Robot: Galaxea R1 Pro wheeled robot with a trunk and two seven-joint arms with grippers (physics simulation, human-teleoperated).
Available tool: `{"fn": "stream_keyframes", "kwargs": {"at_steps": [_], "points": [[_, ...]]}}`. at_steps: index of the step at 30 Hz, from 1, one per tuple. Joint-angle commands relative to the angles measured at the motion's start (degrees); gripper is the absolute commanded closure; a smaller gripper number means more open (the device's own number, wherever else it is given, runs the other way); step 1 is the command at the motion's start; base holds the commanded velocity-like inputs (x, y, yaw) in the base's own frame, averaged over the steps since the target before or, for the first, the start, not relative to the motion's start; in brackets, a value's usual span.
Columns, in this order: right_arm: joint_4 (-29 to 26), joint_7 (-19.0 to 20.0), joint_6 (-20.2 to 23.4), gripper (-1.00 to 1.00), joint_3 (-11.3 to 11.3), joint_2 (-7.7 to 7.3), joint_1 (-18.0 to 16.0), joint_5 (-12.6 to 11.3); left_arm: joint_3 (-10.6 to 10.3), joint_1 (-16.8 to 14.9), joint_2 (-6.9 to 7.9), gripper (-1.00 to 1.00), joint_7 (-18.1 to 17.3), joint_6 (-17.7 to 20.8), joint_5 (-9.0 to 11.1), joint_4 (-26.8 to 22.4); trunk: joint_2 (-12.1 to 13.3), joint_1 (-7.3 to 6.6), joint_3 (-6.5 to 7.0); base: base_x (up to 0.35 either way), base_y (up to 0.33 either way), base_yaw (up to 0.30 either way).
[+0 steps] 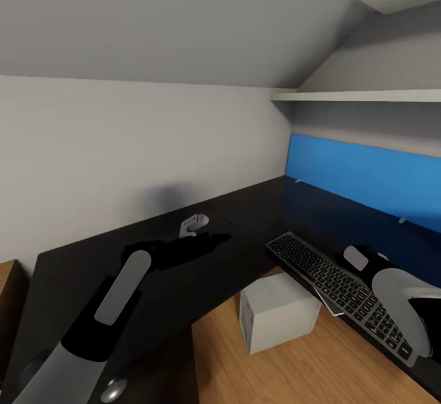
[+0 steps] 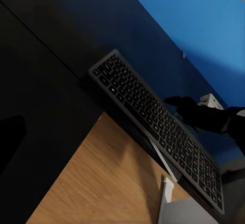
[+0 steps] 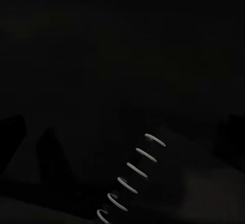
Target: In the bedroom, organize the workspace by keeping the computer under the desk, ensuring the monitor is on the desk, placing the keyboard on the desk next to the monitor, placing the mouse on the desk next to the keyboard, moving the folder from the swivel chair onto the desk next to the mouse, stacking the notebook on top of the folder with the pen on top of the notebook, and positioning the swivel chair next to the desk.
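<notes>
Black bench (image 1: 122,251): keyboard (image 1: 334,281) at 4 o'clock overhanging its edge, blue panel at 2 o'clock, white computer (image 1: 278,312) beneath; left gripper (image 1: 205,241) and right gripper states indeterminable.

wood floor (image 1: 288,373), white wall shelves (image 1: 361,95), grey wall (image 1: 122,146)

Glossy black desk (image 1: 184,269), wood-grain floor (image 1: 294,367), perhaps metal keyboard (image 1: 331,281)

Grey sloped wall (image 1: 122,24), white shelves (image 1: 367,95), wooden floor (image 1: 294,367)
</notes>
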Motion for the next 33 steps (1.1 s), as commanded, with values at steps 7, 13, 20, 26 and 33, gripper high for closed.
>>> {"fn": "stream_keyframes", "kwargs": {"at_steps": [7, 13, 20, 26, 33], "points": [[0.2, -0.4, 0.5, -1.00, -1.0, 0.01, 0.0, -1.6, -0.2, -0.1, -0.04, -1.00, 0.7, 0.0, 0.6, -0.1, 0.0, 0.00, -0.07, 0.000, 0.000, -0.045], [0.2, -0.4, 0.5, -1.00, -0.9, 0.08, 0.0, -1.6, -0.2, -0.1, -0.05, -1.00, 0.7, 0.0, 0.6, -0.1, 0.0, 0.00, -0.07, 0.000, 0.000, -0.035], [0.2, -0.4, 0.4, -1.00, -0.9, 0.15, 0.0, -1.6, -0.2, -0.1, -0.05, -1.00, 0.7, 0.0, 0.6, -0.1, 0.0, 0.00, -0.07, 0.000, 0.000, -0.004], [0.2, -0.4, 0.5, -1.00, -0.9, 0.16, 0.0, -1.6, -0.2, -0.1, -0.05, -1.00, 0.7, 0.0, 0.6, -0.1, 0.0, 0.00, -0.07, 0.000, 0.000, 0.000], [0.2, -0.5, 0.5, -1.00, -0.9, 0.16, 0.0, -1.6, -0.2, -0.1, -0.03, -1.00, 0.7, 0.0, 0.6, -0.1, 0.0, 0.00, -0.07, 0.000, 0.000, 0.000]]}}
